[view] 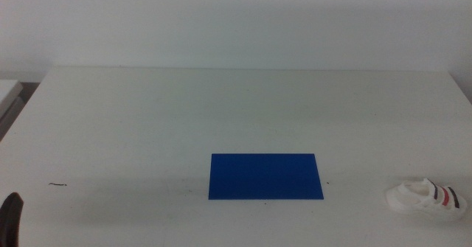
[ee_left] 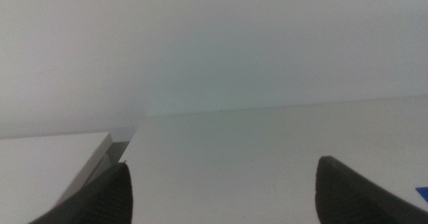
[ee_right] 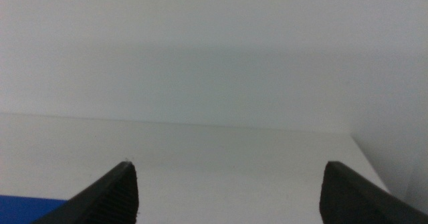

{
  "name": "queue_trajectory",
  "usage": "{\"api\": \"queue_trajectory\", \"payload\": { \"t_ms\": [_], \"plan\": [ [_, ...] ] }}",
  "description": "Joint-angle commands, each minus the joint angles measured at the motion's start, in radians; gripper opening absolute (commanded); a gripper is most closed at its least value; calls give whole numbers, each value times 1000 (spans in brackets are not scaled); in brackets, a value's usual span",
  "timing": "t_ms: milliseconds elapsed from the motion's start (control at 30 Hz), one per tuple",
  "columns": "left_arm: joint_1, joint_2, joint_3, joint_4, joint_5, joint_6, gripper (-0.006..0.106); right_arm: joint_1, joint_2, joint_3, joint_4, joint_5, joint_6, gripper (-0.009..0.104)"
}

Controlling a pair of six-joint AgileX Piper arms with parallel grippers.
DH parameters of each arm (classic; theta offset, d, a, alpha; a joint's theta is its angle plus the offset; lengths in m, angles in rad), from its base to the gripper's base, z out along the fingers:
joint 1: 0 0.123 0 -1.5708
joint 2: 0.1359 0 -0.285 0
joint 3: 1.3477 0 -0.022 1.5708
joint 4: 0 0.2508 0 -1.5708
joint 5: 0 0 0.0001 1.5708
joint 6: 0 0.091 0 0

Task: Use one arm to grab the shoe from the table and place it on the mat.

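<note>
The shoe [view: 426, 198] was a small white sandal-like thing with a thick pale sole and three straps across its top, two dark and one red. It lay on its sole near the front right of the counter [view: 147, 122], its strapped end toward the right edge. It sat well apart from the mat [view: 265, 176], off to the mat's right and a little nearer the front.

The mat was a flat, thin, bright-blue rectangle lying near the middle of the counter, with nothing on it. A sliver of its blue showed at the edge of each of my wrist views.

The counter was wide, plain and white. A small dark squiggle [view: 57, 184] lay on it toward the front left. Behind it stood a bare pale wall [view: 236, 18], and past the counter's left edge a second white surface [view: 9, 88] showed in part.

My left gripper [ee_left: 221, 190] waited at the front left corner, only a dark sliver of it showing in the middle view. Its jaws were spread wide with nothing between them. My right gripper [ee_right: 227, 190] was out of the middle view; its jaws also stood wide apart, holding and touching nothing, above the counter.
</note>
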Motion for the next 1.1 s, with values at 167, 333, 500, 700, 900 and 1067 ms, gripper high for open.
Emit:
{"api": "queue_trajectory", "payload": {
  "t_ms": [167,333,500,700,900,1067],
  "plan": [
    [0,5,0,-4,-12,-3,94,2,46,-236,47,385,-5,93],
    [0,5,0,-4,-12,-3,94,2,245,-519,68,613,-5,93],
    [0,5,0,-4,-12,-3,94,2,485,-742,128,870,-5,93],
    [0,5,0,-4,-12,-3,94,2,832,-947,148,1137,30,93],
    [0,5,0,-4,-12,-3,94,2,1093,-1016,103,1137,-19,93],
    [0,5,0,-4,-12,-3,94,2,1250,-1016,-11,1137,-166,93]
  ]
}}
